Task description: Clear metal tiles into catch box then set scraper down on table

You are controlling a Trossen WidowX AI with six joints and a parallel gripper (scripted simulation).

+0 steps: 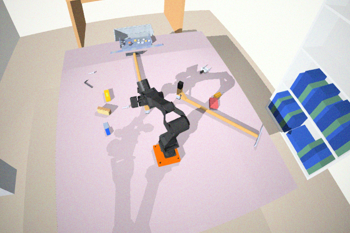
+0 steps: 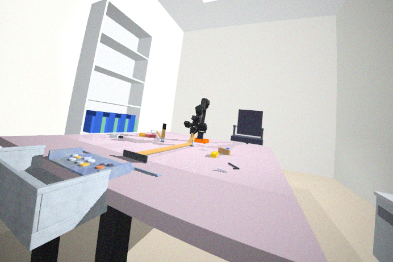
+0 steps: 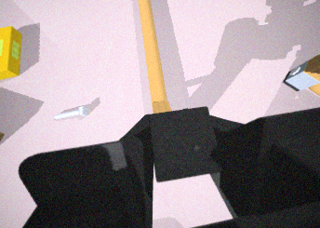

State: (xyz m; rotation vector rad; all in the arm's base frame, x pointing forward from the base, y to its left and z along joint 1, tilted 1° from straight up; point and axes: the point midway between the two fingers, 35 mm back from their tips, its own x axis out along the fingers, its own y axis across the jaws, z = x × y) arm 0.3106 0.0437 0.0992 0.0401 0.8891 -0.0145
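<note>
My gripper (image 1: 145,99) (image 2: 192,132) (image 3: 183,145) is shut on the upright grip of the long scraper (image 1: 137,66) (image 2: 170,148) (image 3: 151,41). The scraper's wooden shaft points away from the arm. Its dark, wide head (image 1: 136,53) (image 2: 134,156) is at the near side of the steel bench plate (image 1: 136,46) (image 2: 113,167); I cannot tell if it touches the table. Several white, yellow, orange and dark tiles (image 1: 138,42) (image 2: 84,164) lie on the plate. The grey catch box (image 1: 134,31) (image 2: 71,203) is at the far end; its floor is partly hidden.
A second wooden tool (image 1: 227,121) with a wide pale head lies on the right, its grip (image 1: 180,89) (image 2: 163,132) upright. A red block (image 1: 213,103) lies beside it. A yellow block (image 1: 107,95) (image 2: 214,154), tan block (image 1: 103,110) and blue block (image 1: 106,129) lie left.
</note>
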